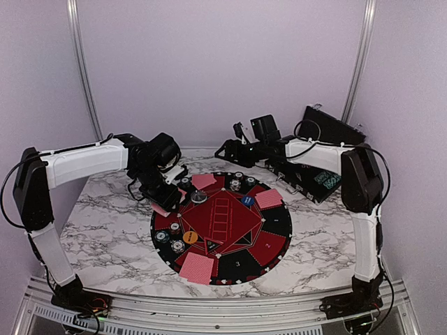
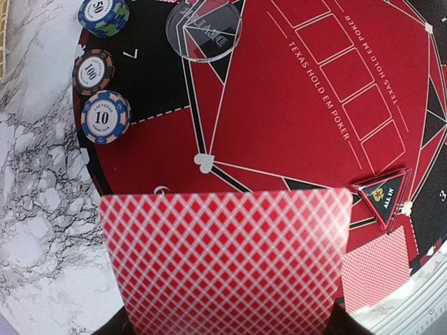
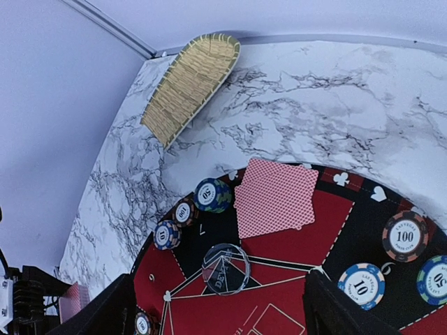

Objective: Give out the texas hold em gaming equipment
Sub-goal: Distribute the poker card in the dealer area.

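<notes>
My left gripper (image 1: 163,198) is shut on a red-backed playing card (image 2: 223,258) that fills the lower half of the left wrist view. It hangs over the left rim of the round red-and-black mat (image 1: 230,241). Small stacks of poker chips (image 2: 105,116) and a clear dealer disc (image 2: 203,31) lie just beyond the card. My right gripper (image 3: 220,317) stands open above the mat's far edge with nothing between its fingers; the clear disc (image 3: 225,268) lies below. More cards (image 1: 204,181) (image 1: 268,199) (image 1: 197,267) rest on the mat, as do an orange disc (image 1: 189,237) and a blue disc (image 1: 246,200).
A black case (image 1: 328,129) stands open at the back right, its lower half (image 1: 314,183) beside the mat. A woven straw piece (image 3: 190,84) leans at the table's back corner. A triangular all-in marker (image 2: 381,195) lies on the mat. White walls close the back.
</notes>
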Controlling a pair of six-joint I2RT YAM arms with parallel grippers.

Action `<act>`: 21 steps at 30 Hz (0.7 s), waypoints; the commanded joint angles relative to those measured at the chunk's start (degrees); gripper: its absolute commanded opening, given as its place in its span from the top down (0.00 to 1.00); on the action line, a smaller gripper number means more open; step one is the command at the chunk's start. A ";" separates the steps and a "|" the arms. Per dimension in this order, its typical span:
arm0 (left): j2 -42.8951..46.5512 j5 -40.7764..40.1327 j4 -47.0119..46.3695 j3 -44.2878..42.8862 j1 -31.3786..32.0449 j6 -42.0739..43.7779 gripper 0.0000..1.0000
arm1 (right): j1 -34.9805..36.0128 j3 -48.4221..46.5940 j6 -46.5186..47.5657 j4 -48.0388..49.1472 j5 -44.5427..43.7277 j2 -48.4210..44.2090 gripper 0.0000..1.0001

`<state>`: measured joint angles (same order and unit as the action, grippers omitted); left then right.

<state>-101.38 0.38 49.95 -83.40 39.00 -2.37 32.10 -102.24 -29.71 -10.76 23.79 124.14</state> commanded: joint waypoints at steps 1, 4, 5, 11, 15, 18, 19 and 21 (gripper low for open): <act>-0.88 0.78 -0.47 -1.85 0.17 0.09 0.72 | 0.55 4.55 0.20 3.53 0.90 -4.63 0.18; -0.84 0.67 -0.52 -1.92 0.43 0.00 0.72 | 0.57 7.99 -0.04 4.50 1.38 -6.86 0.16; -0.83 0.66 -0.48 -1.88 0.46 -0.04 0.72 | 0.59 8.92 -0.21 4.91 1.54 -7.61 0.15; -0.92 0.47 -0.47 -2.02 0.89 -0.24 0.72 | 0.60 13.07 -0.46 5.93 2.66 -10.69 0.09; -1.09 0.45 -0.49 -2.29 1.20 -0.26 0.72 | 0.53 15.62 -0.60 6.62 3.94 -12.71 0.08; -1.10 0.28 -0.47 -2.55 1.48 -0.32 0.72 | 0.57 18.05 -1.20 8.12 6.21 -13.94 0.07; -1.10 0.26 -0.47 -2.68 1.59 -0.33 0.72 | 0.57 18.92 -1.35 8.50 7.00 -14.33 0.07; -1.30 0.07 -0.47 -2.89 1.85 -0.41 0.72 | 0.60 20.93 -1.95 9.56 9.13 -15.06 0.08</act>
<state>-102.30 0.51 49.95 -83.68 40.34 -2.42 32.12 -83.79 -30.41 -4.64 28.51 111.83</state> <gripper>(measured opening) 0.664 0.925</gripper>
